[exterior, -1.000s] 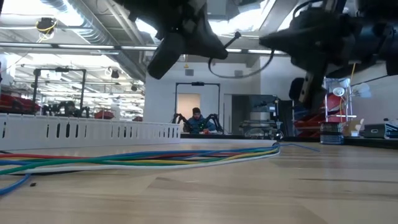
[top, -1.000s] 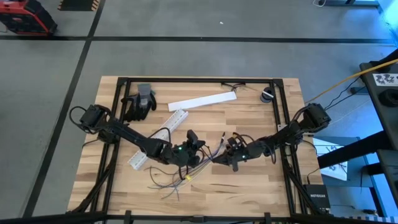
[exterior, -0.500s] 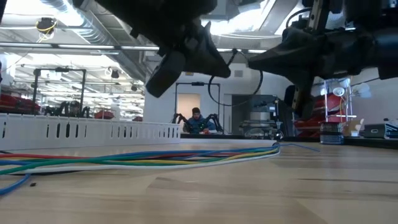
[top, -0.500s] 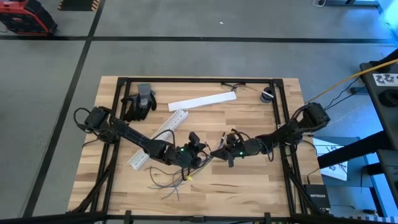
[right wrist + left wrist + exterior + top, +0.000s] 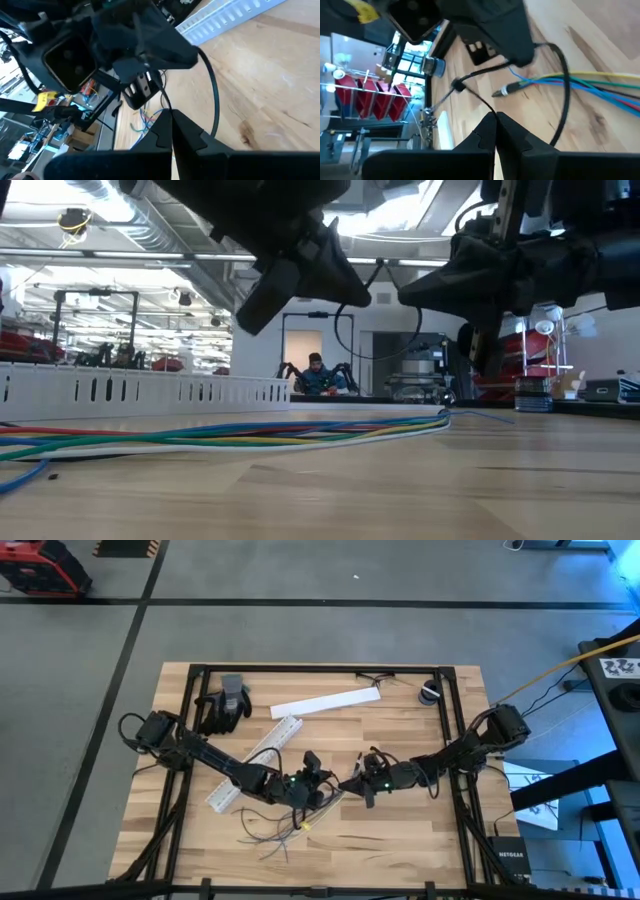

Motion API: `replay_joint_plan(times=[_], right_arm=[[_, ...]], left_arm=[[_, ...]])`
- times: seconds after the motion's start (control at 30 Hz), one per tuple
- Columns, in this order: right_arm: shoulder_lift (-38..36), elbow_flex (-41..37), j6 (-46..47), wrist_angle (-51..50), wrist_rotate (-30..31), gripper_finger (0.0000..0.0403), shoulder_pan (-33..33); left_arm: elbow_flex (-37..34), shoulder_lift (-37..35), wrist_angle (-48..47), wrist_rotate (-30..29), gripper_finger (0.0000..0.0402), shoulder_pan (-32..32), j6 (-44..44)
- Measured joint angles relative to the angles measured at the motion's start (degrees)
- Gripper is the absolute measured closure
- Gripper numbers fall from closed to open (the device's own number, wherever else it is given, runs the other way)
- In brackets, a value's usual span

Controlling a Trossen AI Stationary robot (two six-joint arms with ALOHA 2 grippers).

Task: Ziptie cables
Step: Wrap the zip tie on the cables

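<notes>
Hovering grippers (image 5: 322,780) (image 5: 352,786) (both closed, holding a black zip tie between them)

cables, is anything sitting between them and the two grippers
Nothing visible does. In the low view the cables lie loose on the wooden table, and the left gripper and right gripper, both with fingers shut, hang above them with only open air beneath. The white slotted channel stands behind the cables.

High camera: far above, looking straight down on the whole pale wooden worktop (image 5: 400,830). Low camera: at worktop height, close to the bright coloured cables (image 5: 200,437), facing the room behind. Each wrist camera: very close, looking past its own shut pincer at the other arm. Shared everywhere: the worktop's middle.
</notes>
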Motion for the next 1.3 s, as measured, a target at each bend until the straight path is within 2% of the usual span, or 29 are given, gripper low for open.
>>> replay_joint_plan(times=[0.2,0.37,0.53,0.77,1.1,1.3], right_arm=[[0.0,0.0,-1.7,0.0,-0.2,0.0403,-1.3],[0.0,0.7,-4.4,-0.6,-0.8,0.0403,-2.1],[0.0,2.5,-5.8,-7.9,-2.4,0.0403,-2.0],[0.0,2.8,-7.5,-8.2,-3.2,0.0403,-2.0],[0.0,2.8,-7.6,-8.8,-3.4,0.0403,-2.0],[0.0,2.8,-8.4,-8.7,-3.4,0.0403,-2.0]], left_arm=[[0.0,1.3,-0.1,3.1,0.0401,1.1,-3.0],[0.0,3.5,2.2,3.6,0.0402,1.2,-1.1],[0.0,3.5,2.2,0.1,0.0402,1.5,-2.7],[0.0,3.5,2.3,-0.2,0.0399,1.4,-6.9],[0.0,3.2,2.2,-0.2,0.0306,1.4,-13.6],[0.0,3.0,2.1,-0.3,0.0282,2.0,-19.3]])
